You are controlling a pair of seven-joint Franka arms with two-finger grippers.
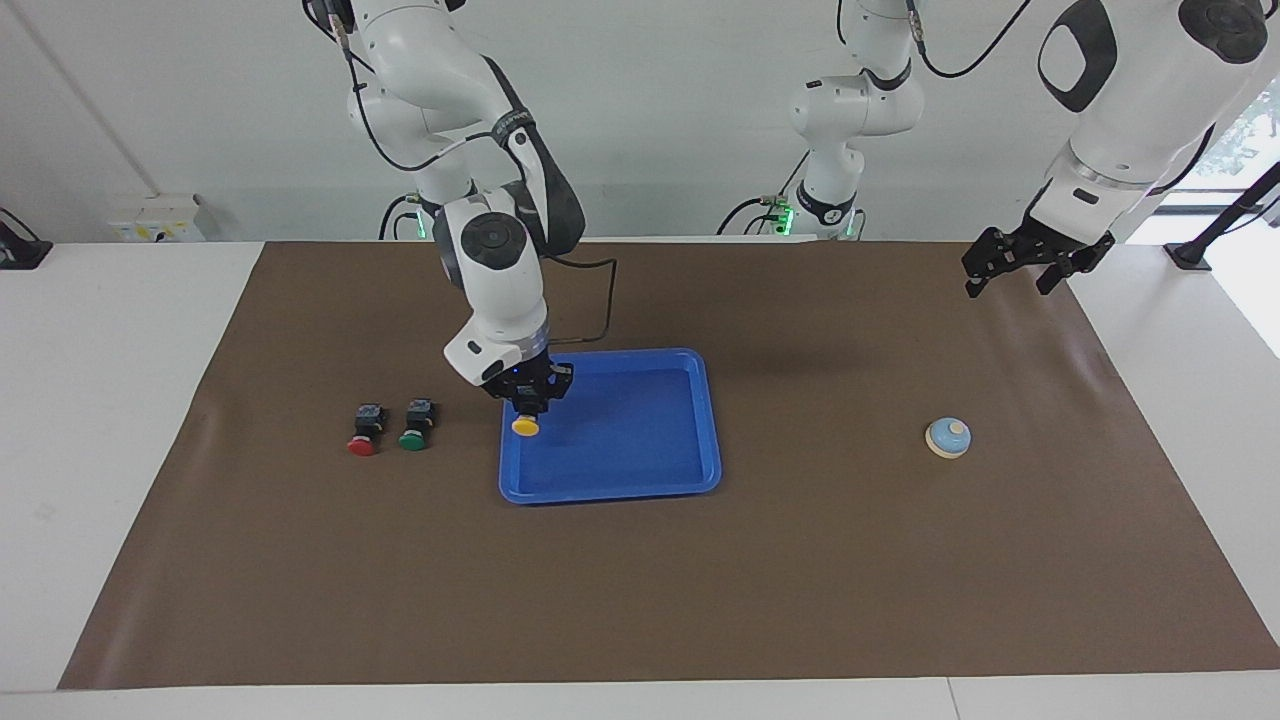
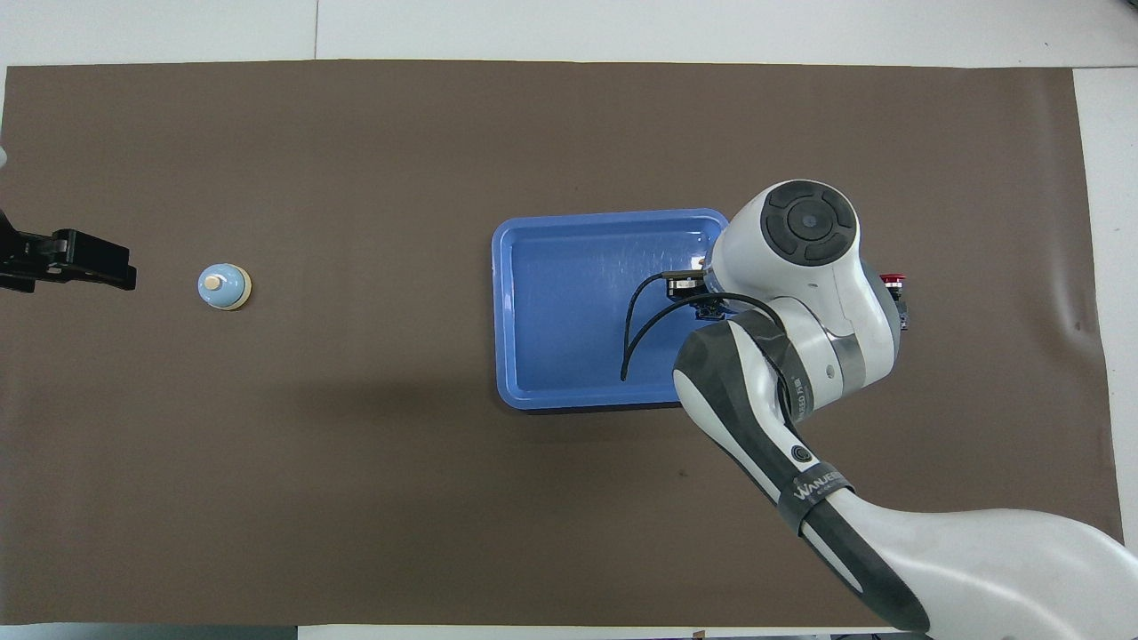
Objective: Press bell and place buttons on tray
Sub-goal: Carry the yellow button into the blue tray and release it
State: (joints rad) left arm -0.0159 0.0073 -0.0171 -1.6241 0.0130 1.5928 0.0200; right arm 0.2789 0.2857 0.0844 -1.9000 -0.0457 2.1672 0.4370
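My right gripper [image 1: 527, 402] is shut on the black body of the yellow button [image 1: 525, 426]. It holds the button sideways over the blue tray [image 1: 640, 440], at the tray's end toward the right arm. The red button [image 1: 364, 431] and the green button [image 1: 415, 426] lie side by side on the mat beside the tray, toward the right arm's end. In the overhead view my right arm hides the yellow and green buttons, and only the red cap [image 2: 893, 279] shows next to the tray [image 2: 569, 311]. The bell [image 1: 948, 437] [image 2: 223, 286] stands toward the left arm's end. My left gripper [image 1: 1008, 280] waits open, raised over the mat's end.
A brown mat [image 1: 640, 600] covers most of the white table [image 1: 100, 400]. A black cable loops from my right wrist over the tray [image 2: 631, 338]. The left gripper [image 2: 89, 267] shows at the overhead view's edge, beside the bell.
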